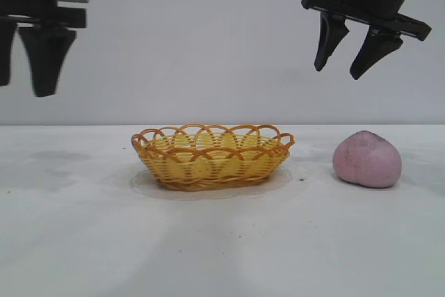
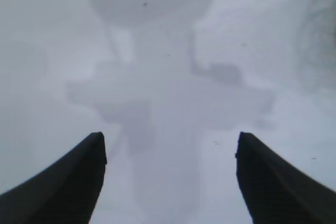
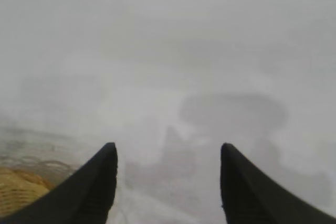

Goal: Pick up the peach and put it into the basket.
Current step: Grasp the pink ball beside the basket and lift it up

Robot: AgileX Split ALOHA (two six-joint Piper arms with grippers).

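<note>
The pinkish-mauve peach lies on the white table at the right. The yellow-orange woven basket stands empty at the table's middle; a part of it shows in the right wrist view. My right gripper hangs open and empty high above the table, above the peach and a little to its left; its wrist view shows only bare table between the fingers. My left gripper hangs open and empty high at the far left, and its wrist view shows bare table and its own shadow.
The white table spreads wide in front of the basket and peach. A pale wall stands behind it. Nothing else lies on the surface.
</note>
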